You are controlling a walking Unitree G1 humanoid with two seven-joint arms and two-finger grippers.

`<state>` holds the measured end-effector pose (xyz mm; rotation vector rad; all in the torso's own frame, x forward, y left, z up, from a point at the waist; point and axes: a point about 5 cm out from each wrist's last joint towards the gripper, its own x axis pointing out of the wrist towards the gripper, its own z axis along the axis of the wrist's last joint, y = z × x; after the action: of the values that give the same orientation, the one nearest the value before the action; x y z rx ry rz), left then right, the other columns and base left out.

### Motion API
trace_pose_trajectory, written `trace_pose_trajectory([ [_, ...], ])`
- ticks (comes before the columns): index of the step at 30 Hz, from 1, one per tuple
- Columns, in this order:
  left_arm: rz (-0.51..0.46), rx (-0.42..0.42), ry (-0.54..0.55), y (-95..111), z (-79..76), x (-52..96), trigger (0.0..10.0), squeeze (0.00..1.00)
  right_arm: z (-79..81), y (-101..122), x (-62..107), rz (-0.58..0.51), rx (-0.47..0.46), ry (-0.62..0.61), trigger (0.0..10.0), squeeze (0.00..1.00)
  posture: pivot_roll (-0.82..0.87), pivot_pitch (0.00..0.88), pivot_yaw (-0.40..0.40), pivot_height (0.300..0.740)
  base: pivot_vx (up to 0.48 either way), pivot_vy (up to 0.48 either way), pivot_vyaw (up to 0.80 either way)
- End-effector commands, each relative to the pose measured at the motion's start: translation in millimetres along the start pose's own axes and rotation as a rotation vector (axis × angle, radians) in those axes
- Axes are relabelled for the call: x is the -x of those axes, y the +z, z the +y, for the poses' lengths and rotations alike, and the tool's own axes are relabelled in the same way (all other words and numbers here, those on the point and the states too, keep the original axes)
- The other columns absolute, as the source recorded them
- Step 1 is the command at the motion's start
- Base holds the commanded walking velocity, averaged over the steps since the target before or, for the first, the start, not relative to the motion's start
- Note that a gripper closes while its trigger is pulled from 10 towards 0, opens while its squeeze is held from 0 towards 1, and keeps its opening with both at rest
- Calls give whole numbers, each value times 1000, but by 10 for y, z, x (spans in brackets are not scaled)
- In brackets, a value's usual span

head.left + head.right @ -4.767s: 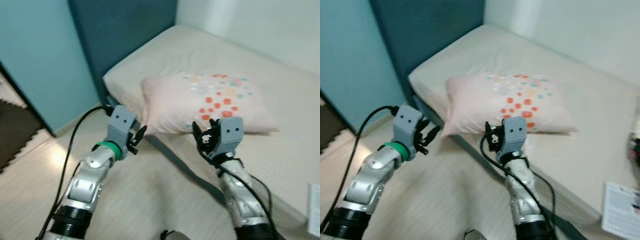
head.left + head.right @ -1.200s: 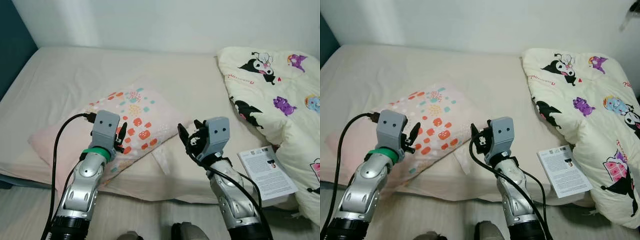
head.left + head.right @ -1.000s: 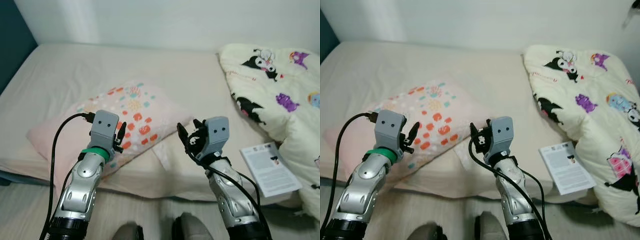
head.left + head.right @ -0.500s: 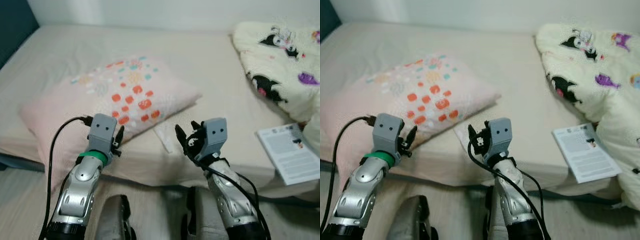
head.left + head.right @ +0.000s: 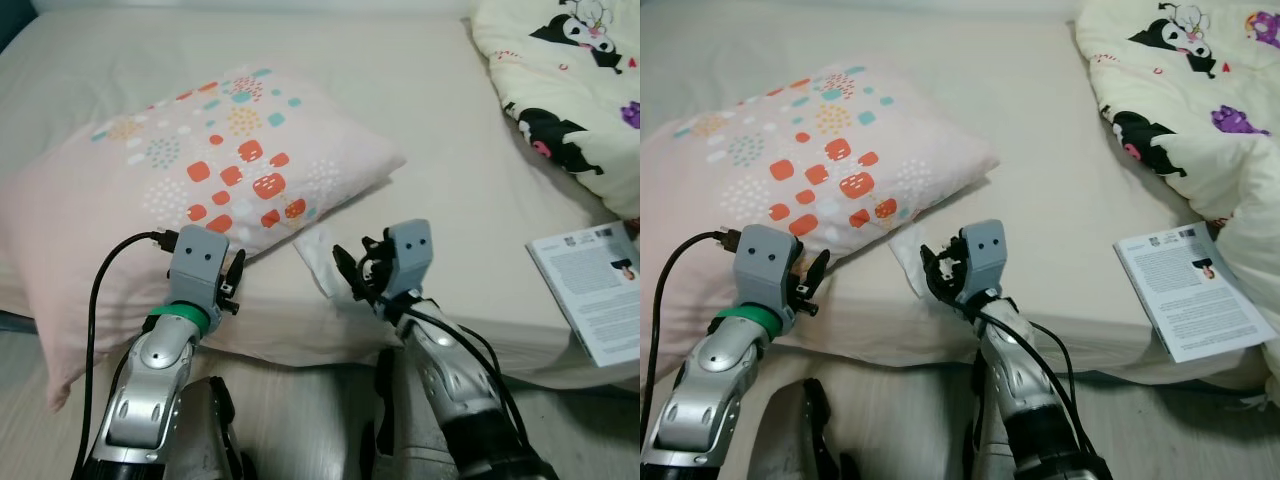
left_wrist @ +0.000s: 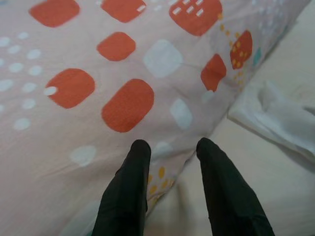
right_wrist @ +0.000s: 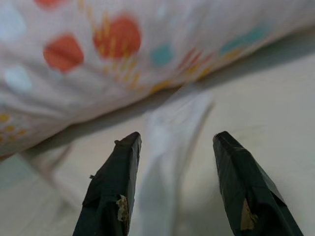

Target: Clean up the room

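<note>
Tissue [image 5: 318, 258] partly under pillow [image 5: 150, 190]

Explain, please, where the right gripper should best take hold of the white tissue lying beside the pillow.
Probably the near, raised fold of the white tissue, coming from above on the robot's side. It lies crumpled and flat on the mattress, its far end against the pillow, and the open right gripper is still above and beside it.

A bed [image 5: 450, 140] with a beige sheet runs across the view, evenly lit, and pale wood floor [image 5: 1200, 430] shows below its edge
</note>
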<state>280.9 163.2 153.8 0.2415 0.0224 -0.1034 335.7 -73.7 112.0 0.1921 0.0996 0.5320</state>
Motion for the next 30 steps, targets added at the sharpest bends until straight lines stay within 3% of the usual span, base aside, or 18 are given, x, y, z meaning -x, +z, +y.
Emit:
trace_pose_trajectory([
  [1, 26, 11, 5, -33, 25, 48, 10000, 0, 16, -153, 11, 61, -58, 17, 10000, 0, 14, 267, 59, 538, 0, 0, 0],
  [5, 23, 12, 21, 5, 54, 95, 10000, 0, 22, -214, -37, 120, -35, 34, 10000, 0, 50, 309, 46, 538, 0, 0, 0],
  [7, 27, 15, 47, 33, 97, 170, 10000, 0, 21, -266, -84, 177, 19, 56, 10000, 0, 75, 330, 36, 538, 0, 0, 0],
  [9, 44, 19, 72, 23, 124, 268, 10000, 0, -43, -343, -119, 272, 83, 16, 10000, 0, 99, 350, 25, 538, 0, 0, 0],
  [11, 47, 20, 76, 18, 124, 287, 10000, 0, -64, -364, -118, 294, 96, -2, 10000, 0, 103, 352, 22, 538, 0, 0, 0],
  [12, 52, 21, 79, 15, 123, 305, 10000, 0, -86, -380, -119, 308, 96, -18, 7765, 0, 107, 354, 20, 538, 0, 0, 0],
  [13, 52, 21, 79, 15, 123, 305, 10000, 0, -86, -380, -119, 308, 96, -18, 7765, 0, 107, 354, 20, 538, 0, 0, 0],
  [14, 56, 22, 81, 12, 120, 318, 10000, 0, -102, -389, -120, 317, 94, -30, 4039, 0, 110, 354, 18, 538, 0, 0, 0],
  [15, 56, 22, 81, 12, 120, 318, 10000, 0, -102, -389, -120, 317, 94, -30, 4039, 0, 110, 354, 18, 538, 0, 0, 0],
  [16, 58, 23, 83, 12, 119, 330, 10000, 0, -115, -382, -127, 316, 84, -41, 0, 0, 110, 354, 18, 538, 0, 0, 0],
  [23, 48, 36, 86, 55, 98, 252, 10000, 0, -168, -253, -175, 253, 28, -59, 0, 0, 87, 317, 15, 538, 0, 0, 0],
  [30, 38, 44, 78, 89, 66, 182, 10000, 0, -219, -165, -193, 206, 41, -59, 0, 0, 64, 284, 14, 538, 0, 0, 0],
])
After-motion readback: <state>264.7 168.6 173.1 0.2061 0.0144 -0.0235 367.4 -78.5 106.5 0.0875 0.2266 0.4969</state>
